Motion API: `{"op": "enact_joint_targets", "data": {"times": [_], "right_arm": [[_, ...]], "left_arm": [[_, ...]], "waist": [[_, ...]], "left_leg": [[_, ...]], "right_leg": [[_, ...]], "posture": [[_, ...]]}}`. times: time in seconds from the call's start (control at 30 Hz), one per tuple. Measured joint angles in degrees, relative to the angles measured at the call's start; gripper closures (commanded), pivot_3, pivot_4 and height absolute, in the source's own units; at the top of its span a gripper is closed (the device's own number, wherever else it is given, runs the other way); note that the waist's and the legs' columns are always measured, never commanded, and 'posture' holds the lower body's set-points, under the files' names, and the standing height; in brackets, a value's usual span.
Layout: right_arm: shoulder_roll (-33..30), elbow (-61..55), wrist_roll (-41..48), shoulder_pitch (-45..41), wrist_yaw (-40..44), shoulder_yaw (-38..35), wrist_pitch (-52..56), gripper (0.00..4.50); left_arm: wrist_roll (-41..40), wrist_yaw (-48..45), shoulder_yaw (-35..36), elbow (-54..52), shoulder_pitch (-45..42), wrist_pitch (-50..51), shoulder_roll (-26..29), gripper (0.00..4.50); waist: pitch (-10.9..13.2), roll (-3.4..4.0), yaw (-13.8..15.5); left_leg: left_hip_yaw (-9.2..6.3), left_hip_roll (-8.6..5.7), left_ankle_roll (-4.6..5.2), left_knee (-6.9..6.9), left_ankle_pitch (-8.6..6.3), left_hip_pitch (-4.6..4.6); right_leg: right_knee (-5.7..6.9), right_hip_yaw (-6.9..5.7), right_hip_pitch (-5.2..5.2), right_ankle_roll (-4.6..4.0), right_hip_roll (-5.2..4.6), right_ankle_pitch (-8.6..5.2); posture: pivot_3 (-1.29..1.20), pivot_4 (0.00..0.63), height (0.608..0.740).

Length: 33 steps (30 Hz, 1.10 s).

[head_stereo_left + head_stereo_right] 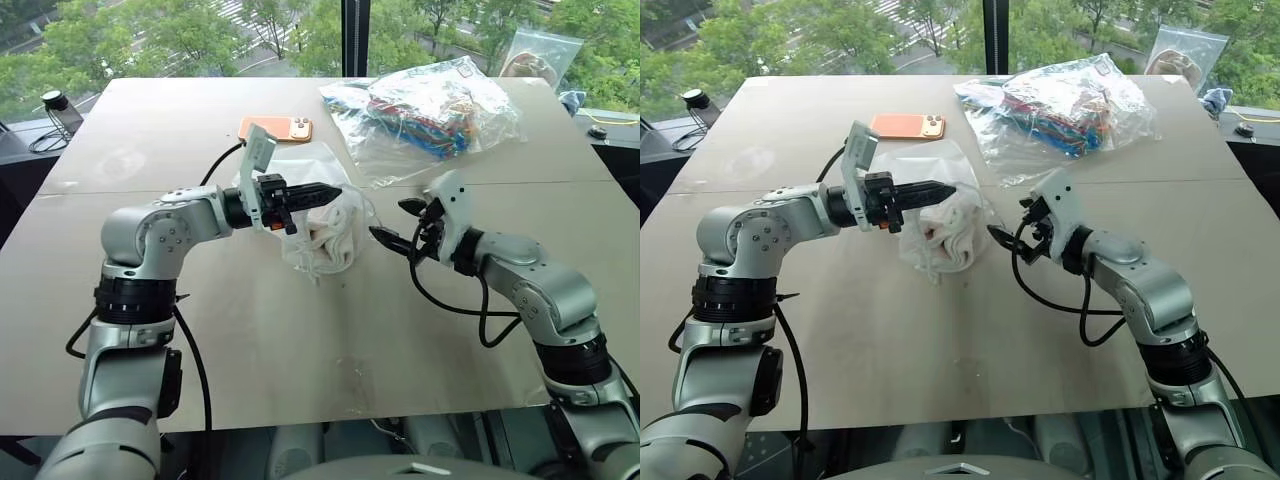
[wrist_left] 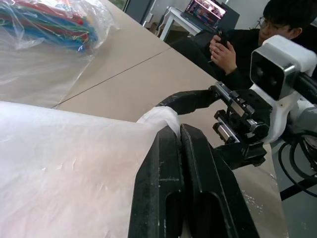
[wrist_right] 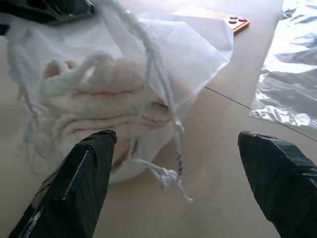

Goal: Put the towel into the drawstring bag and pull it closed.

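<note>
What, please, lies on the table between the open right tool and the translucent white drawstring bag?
In the right wrist view, the bag's thin white knotted cord trails over bare table between the right tool and the translucent white drawstring bag.

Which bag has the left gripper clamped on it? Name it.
The drawstring bag, milky white with the towel inside. The left gripper pinches its fabric; the clear plastic bag of colourful contents lies untouched farther back.
</note>
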Motion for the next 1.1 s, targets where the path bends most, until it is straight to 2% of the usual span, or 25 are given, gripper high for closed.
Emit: {"op": "enact_joint_targets", "data": {"times": [0.13, 0.5, 0.6, 0.8, 0.83, 0.87, 1.07, 1.1], "right_arm": [[0.6, -4.1, 5.4, 0.1, 1.7, -1.1, 3.3, 0.3], [2.0, 8.7, -5.0, -2.9, -2.4, 1.0, -1.3, 0.3], [3.5, 11.7, -7.2, -4.0, -2.8, 2.2, -3.1, 1.0], [6.3, 16.2, -11.8, -5.9, -3.6, 4.8, -6.1, 3.76], [6.8, 16.2, -12.9, -5.9, -4.0, 5.5, -6.5, 4.34], [6.9, 16.2, -13.7, -5.9, -4.5, 5.8, -6.7, 4.47], [6.1, 7.6, -17.2, -3.2, -12.1, 0.5, -3.5, 4.47], [6.5, 3.7, -17.2, -2.6, -13.7, -1.0, -1.2, 4.5]], "left_arm": [[0.3, 0.4, 0.0, -0.5, 0.0, 0.0, -0.2, 4.5], [0.2, 0.8, 1.5, -2.8, 1.2, 0.8, -0.3, 4.5], [0.2, 0.8, 1.6, -3.4, 1.3, 0.8, -0.3, 4.5], [0.3, 0.8, 1.6, -4.6, 2.0, 0.8, -0.3, 4.5], [0.5, 0.8, 1.6, -4.8, 2.5, 0.7, -0.3, 4.5], [0.6, 0.7, 1.6, -4.9, 2.8, 0.5, -0.3, 4.5], [5.5, -0.7, 0.6, -3.9, 3.2, -4.3, 0.6, 4.5], [6.1, -1.6, -0.4, -2.4, 2.6, -5.1, 0.6, 4.2]], "waist": [[0.0, 0.0, 0.1], [0.0, 0.0, -0.3], [0.0, 0.0, -0.4], [0.0, 0.0, -0.5], [0.0, 0.0, -0.5], [0.0, 0.0, -0.5], [0.0, 0.0, 0.0], [0.0, 0.0, 0.1]], "left_leg": [[-0.01, 0.0, 0.0, 0.0, 0.0, 0.01], [0.0, 0.0, 0.0, 0.03, 0.0, 0.02], [0.0, 0.0, 0.0, 0.03, 0.0, 0.02], [0.0, 0.0, -0.01, 0.03, 0.01, 0.02], [0.0, 0.0, -0.01, 0.03, 0.01, 0.02], [0.0, 0.0, -0.01, 0.03, 0.01, 0.02], [0.0, 0.0, -0.01, 0.03, 0.01, 0.01], [0.0, 0.0, -0.01, 0.03, 0.01, 0.02]], "right_leg": [[0.02, -0.01, 0.0, 0.0, 0.0, 0.0], [0.06, 0.01, 0.0, 0.0, 0.0, 0.0], [0.06, 0.01, 0.0, 0.0, 0.0, 0.0], [0.06, 0.01, 0.0, -0.01, 0.0, 0.0], [0.06, 0.01, 0.0, 0.0, 0.0, 0.0], [0.06, 0.01, 0.0, 0.0, 0.0, 0.01], [0.06, 0.0, 0.0, -0.01, -0.01, 0.0], [0.07, -0.01, 0.0, -0.01, 0.0, 0.0]], "posture": [[0.0, 0.15, 0.74], [0.0, 0.15, 0.74], [0.0, 0.15, 0.74], [0.0, 0.15, 0.74], [0.0, 0.15, 0.74], [0.0, 0.15, 0.74], [0.0, 0.15, 0.74], [0.0, 0.15, 0.74]]}}
